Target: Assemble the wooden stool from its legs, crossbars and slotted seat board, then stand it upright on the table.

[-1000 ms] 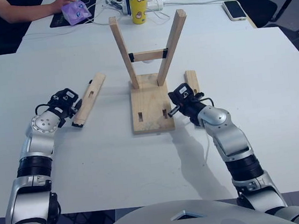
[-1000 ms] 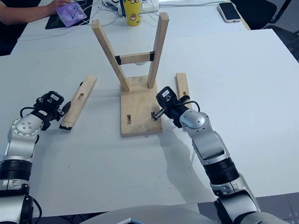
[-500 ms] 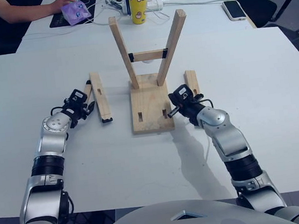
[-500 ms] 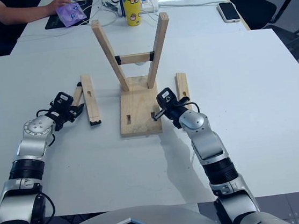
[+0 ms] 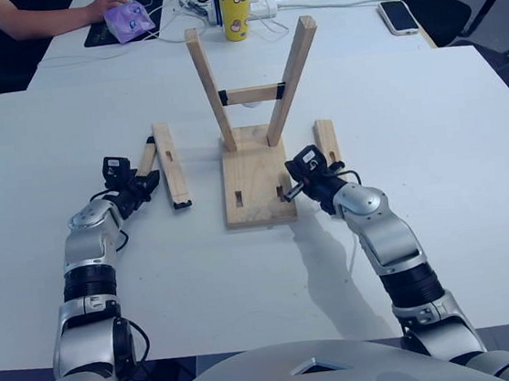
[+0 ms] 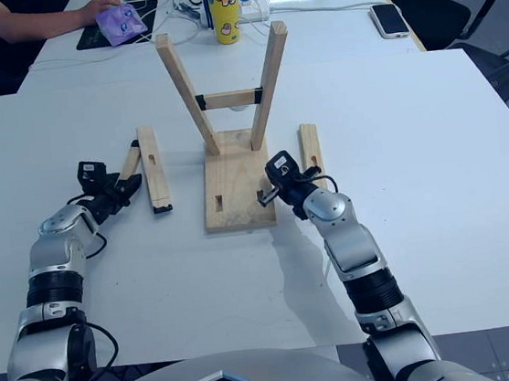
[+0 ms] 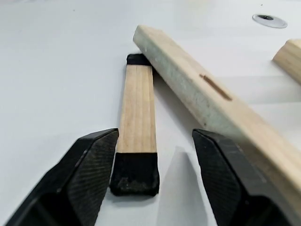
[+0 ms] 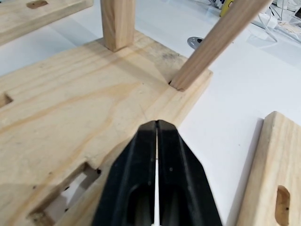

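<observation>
Table: the wide white table (image 5: 432, 133) carries all the parts.
Seat board: the flat pale wooden board with slots (image 5: 256, 186) lies in the middle, between my two arms.
Standing legs: two long pale wooden legs (image 5: 209, 90) stand in the board's far slots and lean apart, joined by a short crossbar with black ends (image 5: 253, 94).
Loose legs: one slotted wooden leg (image 5: 170, 163) lies to the left of the board; another slotted leg (image 5: 326, 136) lies just beside its right edge.
Loose crossbar: a thin wooden bar with black ends (image 7: 136, 141) lies beside the left loose leg, with its far end touching it.
My left gripper (image 5: 148, 184): released; its near black end lies between my spread fingers, which are apart from it.
My right gripper (image 8: 156, 125): clenched on nothing, at the board's right edge near a free slot.
</observation>
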`<control>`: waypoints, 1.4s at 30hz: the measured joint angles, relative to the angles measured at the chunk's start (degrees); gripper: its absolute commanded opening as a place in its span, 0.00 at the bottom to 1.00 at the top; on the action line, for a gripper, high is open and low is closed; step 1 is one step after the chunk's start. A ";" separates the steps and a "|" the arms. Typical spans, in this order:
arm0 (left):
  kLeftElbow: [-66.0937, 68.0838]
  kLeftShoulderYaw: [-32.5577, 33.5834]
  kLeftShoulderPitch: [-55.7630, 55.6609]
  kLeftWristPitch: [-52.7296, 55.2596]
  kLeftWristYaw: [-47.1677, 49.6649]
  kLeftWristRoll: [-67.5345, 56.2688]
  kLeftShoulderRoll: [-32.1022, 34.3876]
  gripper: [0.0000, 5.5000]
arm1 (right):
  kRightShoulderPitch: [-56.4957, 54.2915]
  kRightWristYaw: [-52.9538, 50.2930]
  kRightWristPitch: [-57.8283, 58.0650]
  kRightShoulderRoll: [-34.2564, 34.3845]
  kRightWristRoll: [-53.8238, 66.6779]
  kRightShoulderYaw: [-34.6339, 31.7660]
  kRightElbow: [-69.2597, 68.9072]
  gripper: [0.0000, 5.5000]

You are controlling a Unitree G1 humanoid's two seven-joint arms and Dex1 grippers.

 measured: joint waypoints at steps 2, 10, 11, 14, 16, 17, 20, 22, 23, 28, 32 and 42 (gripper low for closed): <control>1.13 0.01 -0.03 0.06 0.37 0.08 0.08 0.53 | 0.00 0.01 0.00 0.11 0.01 0.21 0.01 0.00; 3.65 0.50 -0.99 -1.03 0.98 0.02 0.15 0.53 | -0.01 0.04 -0.01 0.46 0.02 0.42 0.14 0.00; 3.94 0.56 -1.22 -1.00 0.97 -0.02 0.16 0.53 | -0.01 0.04 -0.01 0.48 0.02 0.43 0.14 0.00; 5.07 0.73 -2.10 -0.71 0.50 -0.20 0.24 0.53 | -0.09 0.04 -0.01 0.51 0.03 0.42 0.14 0.00; 5.18 0.81 -2.45 0.22 -0.41 -0.74 0.42 0.49 | -0.41 0.03 0.00 0.52 0.04 0.38 0.14 0.00; 5.18 0.77 -2.61 0.62 -0.63 -0.82 0.49 0.46 | -0.57 0.02 -0.01 0.56 0.09 0.32 0.14 0.00; 5.09 0.30 -2.86 1.82 -1.02 -0.83 0.81 0.38 | -0.61 -0.01 0.02 0.95 1.15 -0.11 0.14 0.00; 4.96 0.33 -2.97 2.52 -1.20 -1.03 0.98 0.33 | -0.61 -0.19 0.04 1.07 1.37 -0.50 0.13 0.00; 4.94 0.43 -2.99 2.71 -1.20 -1.21 0.99 0.30 | -0.63 -0.44 0.21 1.52 2.25 -1.26 0.11 0.00; 5.25 1.63 -3.01 1.45 1.08 -1.33 0.77 0.25 | -2.27 -2.22 4.20 8.21 12.01 -9.44 -0.66 0.00; -0.02 6.01 -1.10 -1.37 5.05 -3.97 -0.82 0.25 | -2.50 -3.62 4.45 8.12 12.14 -8.78 -0.65 0.00; -30.38 4.54 15.36 -9.95 4.52 -6.13 -3.70 0.25 | 0.38 4.49 11.49 9.00 28.89 -12.57 -5.70 0.23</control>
